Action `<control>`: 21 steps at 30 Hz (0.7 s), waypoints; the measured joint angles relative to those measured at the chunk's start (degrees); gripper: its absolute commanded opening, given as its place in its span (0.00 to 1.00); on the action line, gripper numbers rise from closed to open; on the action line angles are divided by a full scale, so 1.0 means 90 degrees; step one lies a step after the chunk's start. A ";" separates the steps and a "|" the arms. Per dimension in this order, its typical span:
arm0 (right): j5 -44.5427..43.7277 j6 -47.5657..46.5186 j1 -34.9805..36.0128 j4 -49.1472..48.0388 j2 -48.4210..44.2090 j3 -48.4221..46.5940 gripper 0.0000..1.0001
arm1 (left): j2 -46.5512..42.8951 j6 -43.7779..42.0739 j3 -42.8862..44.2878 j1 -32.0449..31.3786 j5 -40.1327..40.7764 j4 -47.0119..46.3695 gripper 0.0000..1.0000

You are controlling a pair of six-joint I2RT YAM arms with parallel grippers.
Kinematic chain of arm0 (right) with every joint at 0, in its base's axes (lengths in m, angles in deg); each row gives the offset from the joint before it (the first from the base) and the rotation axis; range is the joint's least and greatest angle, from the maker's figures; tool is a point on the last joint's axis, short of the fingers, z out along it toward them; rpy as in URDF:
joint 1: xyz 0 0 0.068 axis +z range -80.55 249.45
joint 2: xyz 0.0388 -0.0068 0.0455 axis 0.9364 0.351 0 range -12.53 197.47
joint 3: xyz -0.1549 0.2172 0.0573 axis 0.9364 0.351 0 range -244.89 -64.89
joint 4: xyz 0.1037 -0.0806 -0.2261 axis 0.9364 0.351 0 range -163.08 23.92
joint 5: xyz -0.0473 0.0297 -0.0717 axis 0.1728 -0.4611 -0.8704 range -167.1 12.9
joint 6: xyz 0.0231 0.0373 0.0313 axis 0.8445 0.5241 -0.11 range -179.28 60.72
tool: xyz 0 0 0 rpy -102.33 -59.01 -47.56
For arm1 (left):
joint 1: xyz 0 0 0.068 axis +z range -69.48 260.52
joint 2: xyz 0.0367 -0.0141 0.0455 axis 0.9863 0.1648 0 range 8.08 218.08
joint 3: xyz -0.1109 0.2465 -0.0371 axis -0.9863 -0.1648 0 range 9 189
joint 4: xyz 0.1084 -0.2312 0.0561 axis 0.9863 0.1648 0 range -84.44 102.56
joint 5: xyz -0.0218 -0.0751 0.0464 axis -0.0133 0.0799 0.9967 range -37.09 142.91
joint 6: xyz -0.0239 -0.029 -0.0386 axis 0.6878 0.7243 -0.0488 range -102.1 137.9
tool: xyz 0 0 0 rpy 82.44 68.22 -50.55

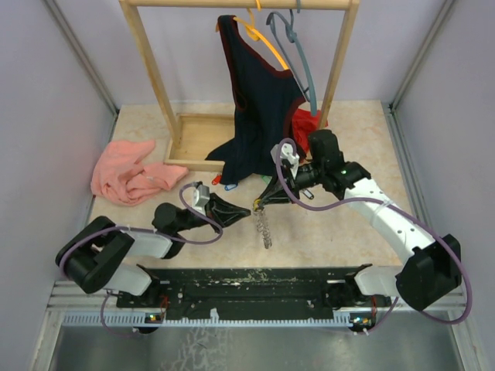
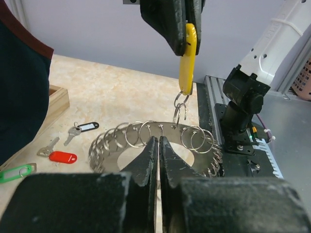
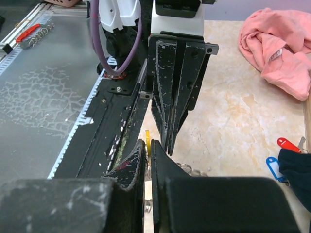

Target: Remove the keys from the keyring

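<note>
The keyring (image 2: 108, 148) is a flat grey ring edged with many small split rings. It is held off the table and, in the top view, the keyring (image 1: 265, 228) hangs edge-on between the arms. My left gripper (image 2: 158, 139) is shut on nothing, just short of its near rim. Above it, my right gripper (image 2: 184, 46) is shut on a yellow key tag (image 2: 186, 63), which is linked to the ring by split rings. In the right wrist view that yellow tag (image 3: 147, 137) shows between my right gripper's (image 3: 148, 143) jaws. Loose keys lie on the table: a black-tagged one (image 2: 86, 126), a red tag (image 2: 63, 157), a green tag (image 2: 17, 173).
A wooden rack (image 1: 158, 85) at the back holds coloured hangers (image 1: 298, 46) and a dark garment (image 1: 255, 108). A pink cloth (image 1: 124, 174) lies at the left. Red (image 3: 287, 144) and blue (image 3: 273, 167) tags lie beside the garment. A black rail (image 1: 247, 282) runs along the near edge.
</note>
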 measured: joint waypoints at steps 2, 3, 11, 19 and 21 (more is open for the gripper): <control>-0.0002 0.0024 0.0000 0.0000 0.0000 0.0000 0.00 | 0.0034 0.0007 -0.0002 0.0002 0.0036 0.0000 0.16; -0.0005 0.0027 0.0000 0.0002 0.0000 0.0000 0.00 | 0.0036 0.0005 -0.0002 0.0002 0.0044 0.0000 0.21; -0.0068 0.0012 0.0000 0.0119 0.0000 -0.0002 0.00 | -0.0440 -0.0253 -0.0214 0.0002 0.0114 0.0000 0.38; -0.0087 -0.0032 0.0000 0.0197 0.0000 -0.0032 0.00 | -0.1052 -0.0920 -0.0160 -0.0034 0.0010 0.0080 0.41; -0.0087 -0.0032 0.0000 0.0197 0.0000 -0.0034 0.00 | -0.1098 -0.1100 -0.0061 -0.0068 -0.0027 0.0197 0.41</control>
